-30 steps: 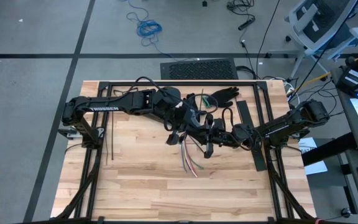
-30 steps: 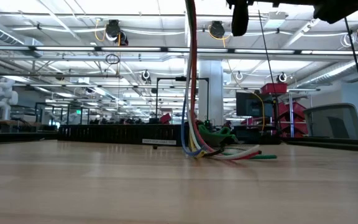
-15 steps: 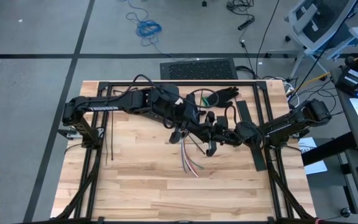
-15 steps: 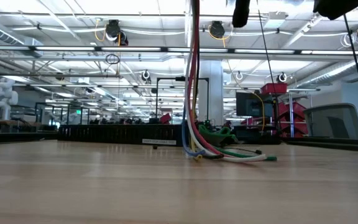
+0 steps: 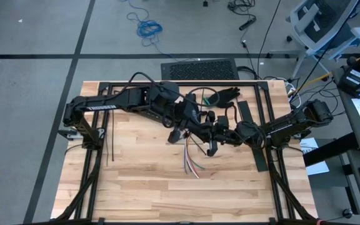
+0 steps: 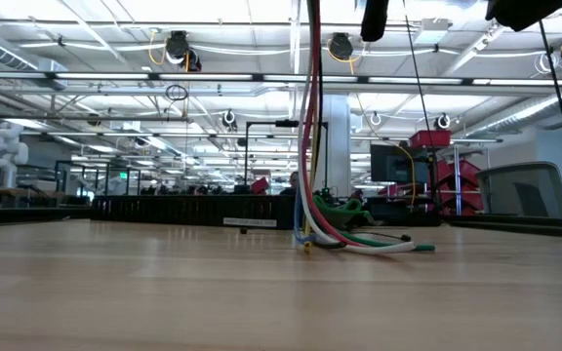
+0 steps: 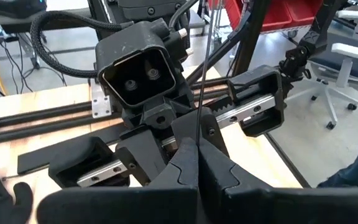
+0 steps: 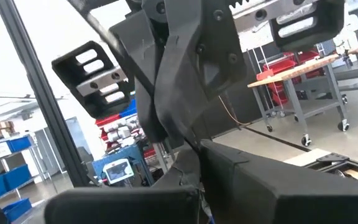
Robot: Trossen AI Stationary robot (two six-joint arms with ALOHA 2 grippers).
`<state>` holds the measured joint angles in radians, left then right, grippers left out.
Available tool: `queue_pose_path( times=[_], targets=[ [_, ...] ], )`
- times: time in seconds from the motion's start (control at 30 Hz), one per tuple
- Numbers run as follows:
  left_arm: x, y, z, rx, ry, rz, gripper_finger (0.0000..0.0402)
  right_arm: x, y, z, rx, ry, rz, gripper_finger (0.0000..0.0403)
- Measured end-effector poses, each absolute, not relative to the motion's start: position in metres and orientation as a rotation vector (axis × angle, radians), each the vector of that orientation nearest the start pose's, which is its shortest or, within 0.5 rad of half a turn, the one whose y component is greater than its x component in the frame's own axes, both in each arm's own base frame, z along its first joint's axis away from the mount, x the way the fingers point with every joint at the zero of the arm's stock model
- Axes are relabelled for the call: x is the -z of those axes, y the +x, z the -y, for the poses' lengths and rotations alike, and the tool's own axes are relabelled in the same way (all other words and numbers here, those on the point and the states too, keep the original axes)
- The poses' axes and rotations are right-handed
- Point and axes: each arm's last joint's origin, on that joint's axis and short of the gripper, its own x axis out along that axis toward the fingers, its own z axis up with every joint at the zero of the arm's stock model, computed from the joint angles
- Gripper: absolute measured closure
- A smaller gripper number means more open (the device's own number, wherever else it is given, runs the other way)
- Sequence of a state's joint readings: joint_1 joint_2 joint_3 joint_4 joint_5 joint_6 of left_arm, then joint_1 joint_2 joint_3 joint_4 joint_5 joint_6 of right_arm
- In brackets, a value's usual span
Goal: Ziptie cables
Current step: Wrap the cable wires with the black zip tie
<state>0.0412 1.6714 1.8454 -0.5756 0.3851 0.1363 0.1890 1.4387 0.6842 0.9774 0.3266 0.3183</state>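
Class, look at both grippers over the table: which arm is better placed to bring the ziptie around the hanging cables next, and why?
Probably the left. The left gripper is shut on a ziptie, facing the right gripper, which is shut beside the hanging cables.

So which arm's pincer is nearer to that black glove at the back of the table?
Left. The left pincer sits just in front of the black glove; the right pincer lies a little farther forward, both mid-table by the cables.
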Motion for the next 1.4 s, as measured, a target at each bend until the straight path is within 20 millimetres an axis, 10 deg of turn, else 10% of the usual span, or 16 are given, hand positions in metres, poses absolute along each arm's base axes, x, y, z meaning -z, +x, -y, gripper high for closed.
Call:
queue_pose_path(
  times=[0.83,1.4],
  targets=[
    [-0.434,0.344,0.004,0.233,0.074,-0.537,0.0401,-0.234,0.310,-0.036,0.138,0.404,0.158,0.0403],
    [-0.417,0.331,0.002,0.210,0.247,-0.753,0.0401,-0.176,0.333,-0.040,0.120,0.547,0.068,0.0402]
  ],
)
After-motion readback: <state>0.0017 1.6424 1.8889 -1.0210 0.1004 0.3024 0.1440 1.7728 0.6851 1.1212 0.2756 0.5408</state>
